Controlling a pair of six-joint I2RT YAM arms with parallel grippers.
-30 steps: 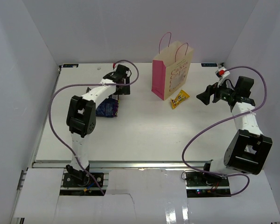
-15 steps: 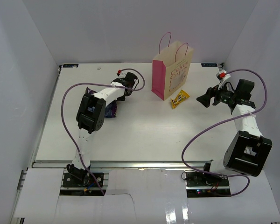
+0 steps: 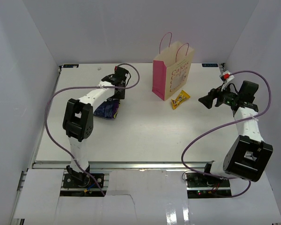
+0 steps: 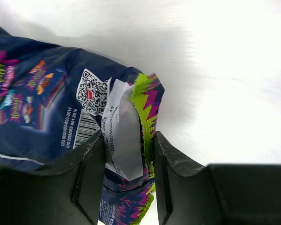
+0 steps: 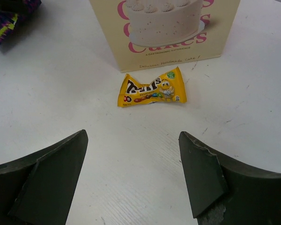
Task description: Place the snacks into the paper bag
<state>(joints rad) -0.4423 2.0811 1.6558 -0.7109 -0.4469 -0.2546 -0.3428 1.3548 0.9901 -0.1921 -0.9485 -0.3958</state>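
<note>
A crinkly blue-purple chip bag (image 3: 107,109) lies on the left of the table. My left gripper (image 3: 114,98) reaches down onto its far end. In the left wrist view the two fingers press a folded end of the chip bag (image 4: 126,140) from both sides, so the left gripper (image 4: 129,145) is shut on it. The cream paper bag (image 3: 172,74) with a pink side stands upright at the back centre. A small yellow wrapped snack (image 3: 180,99) lies just in front of it. My right gripper (image 3: 203,100) hovers open to its right, with the yellow snack (image 5: 151,87) and paper bag (image 5: 168,33) ahead of the right gripper (image 5: 133,136).
White walls close in the table on the left, back and right. A metal rail (image 3: 140,164) runs along the near edge, by the arm bases. Purple cables loop beside both arms. A corner of the chip bag (image 5: 4,21) shows at the top left of the right wrist view.
My left gripper has closed from wide open onto the chip bag's end, and the left arm's elbow has swung left. The right arm has barely moved, jaws unchanged.
</note>
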